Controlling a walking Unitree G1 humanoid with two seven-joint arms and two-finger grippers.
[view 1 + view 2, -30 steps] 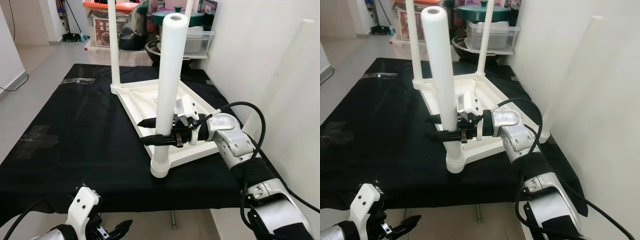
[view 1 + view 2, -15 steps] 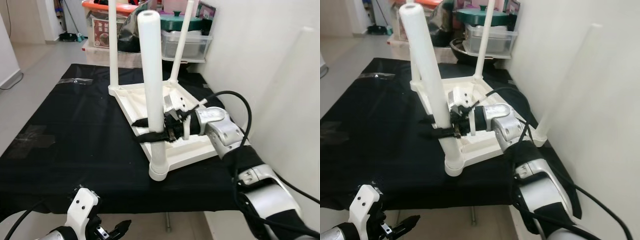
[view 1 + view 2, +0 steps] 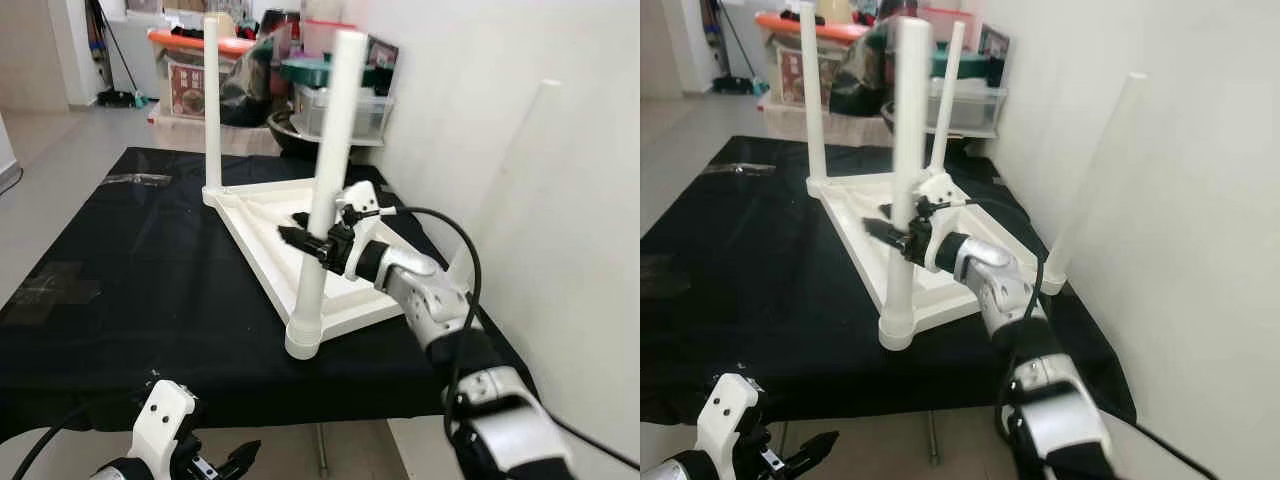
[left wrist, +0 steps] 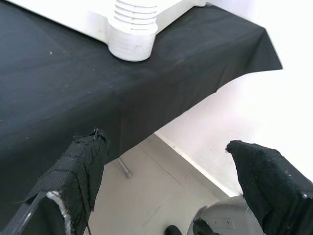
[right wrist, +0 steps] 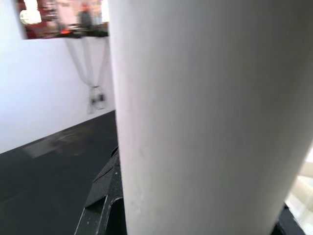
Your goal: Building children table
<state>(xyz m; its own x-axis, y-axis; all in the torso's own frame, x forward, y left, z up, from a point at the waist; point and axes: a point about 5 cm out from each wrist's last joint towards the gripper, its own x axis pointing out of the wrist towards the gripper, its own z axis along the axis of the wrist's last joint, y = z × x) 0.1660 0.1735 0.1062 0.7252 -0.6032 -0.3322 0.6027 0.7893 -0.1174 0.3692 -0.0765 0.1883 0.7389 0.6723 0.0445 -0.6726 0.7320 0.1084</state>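
Here a black cloth (image 3: 130, 290) covers the surface; storage bins (image 3: 185, 75) stand behind.

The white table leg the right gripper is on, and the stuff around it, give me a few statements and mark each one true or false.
1. The right gripper is clamped on the near table leg. True.
2. The tabletop lies upside down on the black cloth. True.
3. A loose leg lies flat on the floor. False: it leans against the white wall.
4. The left gripper holds a leg too. False: it hangs open, low beside the cloth's near edge.
5. The gripped leg stands tipped far over. False: it is roughly upright.
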